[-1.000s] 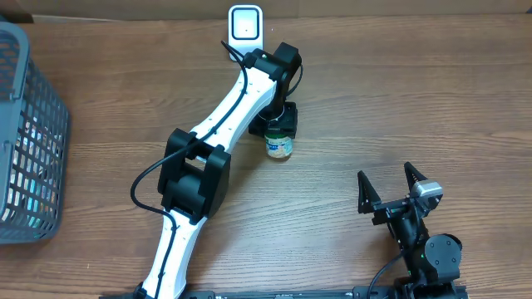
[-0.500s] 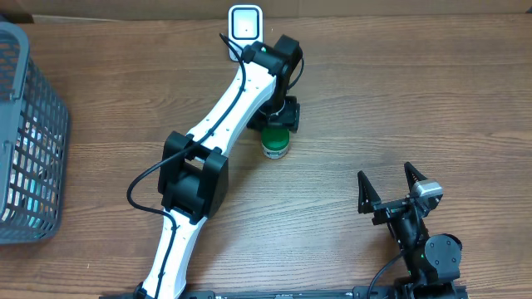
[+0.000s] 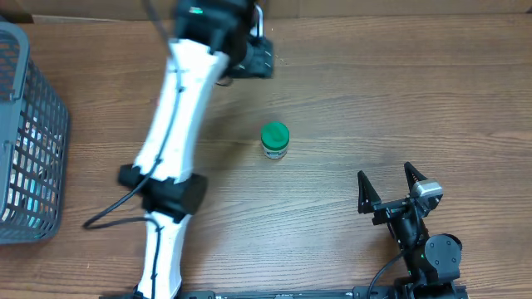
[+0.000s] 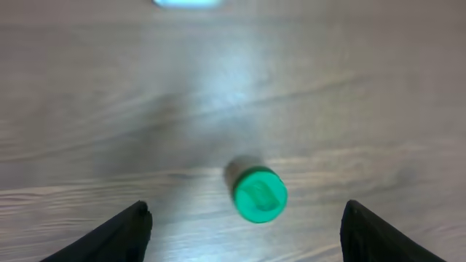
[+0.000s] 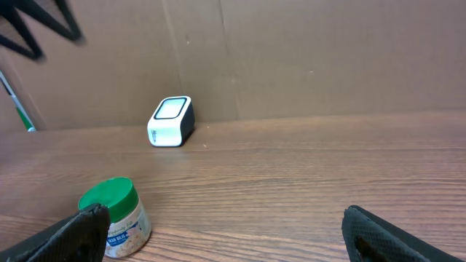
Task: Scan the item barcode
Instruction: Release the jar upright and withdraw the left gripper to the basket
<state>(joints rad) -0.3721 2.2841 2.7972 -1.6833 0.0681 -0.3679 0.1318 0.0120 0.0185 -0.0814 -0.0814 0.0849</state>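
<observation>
Jar (image 3: 275, 139) upright on table (image 3: 374, 100), apart from scanner (image 5: 171, 121). Left gripper (image 3: 249, 56) open, empty, overhead; right gripper (image 3: 386, 173) open too. Risk of no read with barcode perhaps turned away; of tipping under off-centre grasp.

A small jar (image 3: 275, 140) with green lid and pale label stands upright mid-worktop (image 3: 374, 100), well apart from the white scanner (image 5: 170, 121).
</observation>
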